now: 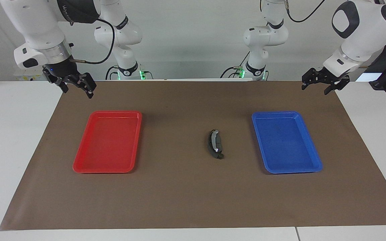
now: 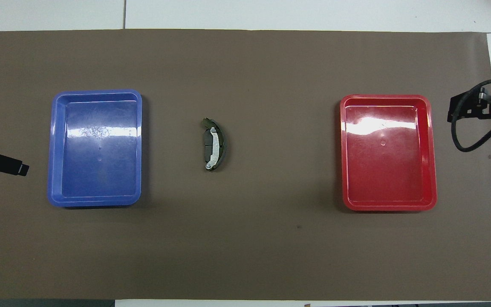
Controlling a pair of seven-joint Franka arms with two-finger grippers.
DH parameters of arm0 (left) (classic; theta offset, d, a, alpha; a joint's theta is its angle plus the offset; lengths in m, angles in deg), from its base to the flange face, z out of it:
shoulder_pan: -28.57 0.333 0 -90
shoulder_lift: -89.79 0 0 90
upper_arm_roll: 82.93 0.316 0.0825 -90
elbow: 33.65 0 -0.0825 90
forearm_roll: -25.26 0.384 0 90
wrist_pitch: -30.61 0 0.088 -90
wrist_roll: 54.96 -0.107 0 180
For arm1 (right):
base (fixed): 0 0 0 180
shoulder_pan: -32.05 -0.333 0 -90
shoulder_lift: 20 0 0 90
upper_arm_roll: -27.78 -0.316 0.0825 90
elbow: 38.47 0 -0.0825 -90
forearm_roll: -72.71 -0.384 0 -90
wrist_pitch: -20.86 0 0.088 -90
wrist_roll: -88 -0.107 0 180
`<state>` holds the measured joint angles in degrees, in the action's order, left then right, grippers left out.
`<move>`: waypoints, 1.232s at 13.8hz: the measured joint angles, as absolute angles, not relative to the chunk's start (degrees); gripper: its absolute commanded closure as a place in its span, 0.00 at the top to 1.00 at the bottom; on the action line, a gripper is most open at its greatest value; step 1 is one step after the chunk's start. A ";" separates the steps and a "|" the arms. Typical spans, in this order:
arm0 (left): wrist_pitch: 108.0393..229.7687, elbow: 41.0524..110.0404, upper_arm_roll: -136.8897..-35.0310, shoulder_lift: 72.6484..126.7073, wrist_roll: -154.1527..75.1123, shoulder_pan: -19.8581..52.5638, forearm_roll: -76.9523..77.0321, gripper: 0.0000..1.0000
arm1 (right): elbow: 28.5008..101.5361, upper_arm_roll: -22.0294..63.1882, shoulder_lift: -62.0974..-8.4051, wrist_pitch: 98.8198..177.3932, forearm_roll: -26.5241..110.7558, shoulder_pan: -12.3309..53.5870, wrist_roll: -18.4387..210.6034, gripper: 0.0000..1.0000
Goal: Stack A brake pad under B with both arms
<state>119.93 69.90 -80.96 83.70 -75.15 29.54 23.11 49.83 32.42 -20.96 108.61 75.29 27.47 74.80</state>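
B [image 1: 217,144], the long black crescent with a silvery band, lies on the brown mat between the two trays, nearer the blue one; it also shows in the overhead view [image 2: 215,147]. The short dark-grey A brake pad [image 2: 207,146] shows along B's inner side, touching it and partly covered by it, and appears in the facing view [image 1: 210,142] too. My right gripper [image 1: 76,87] hangs open and empty over the mat's edge at the right arm's end. My left gripper [image 1: 316,87] hangs open and empty over the mat's edge at the left arm's end. Both are well apart from the pieces.
An empty red tray [image 1: 107,169] lies toward the right arm's end, also in the overhead view [image 2: 388,206]. An empty blue tray [image 1: 286,115] lies toward the left arm's end, also in the overhead view [image 2: 94,94]. White table surrounds the mat [image 1: 193,201].
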 measured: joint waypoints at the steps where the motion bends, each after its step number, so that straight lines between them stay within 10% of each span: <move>1: 119.93 69.90 -80.96 83.70 -75.15 29.54 23.11 1.00 | 49.99 32.40 -20.96 108.36 75.29 27.61 76.31 1.00; 17: 119.93 69.90 -80.96 83.70 -75.15 29.54 23.11 1.00 | 51.23 29.72 -19.83 107.46 75.27 29.94 77.18 1.00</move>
<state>119.93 69.90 -80.96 83.70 -75.15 29.54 23.11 51.23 29.72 -19.83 107.46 75.27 29.94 77.18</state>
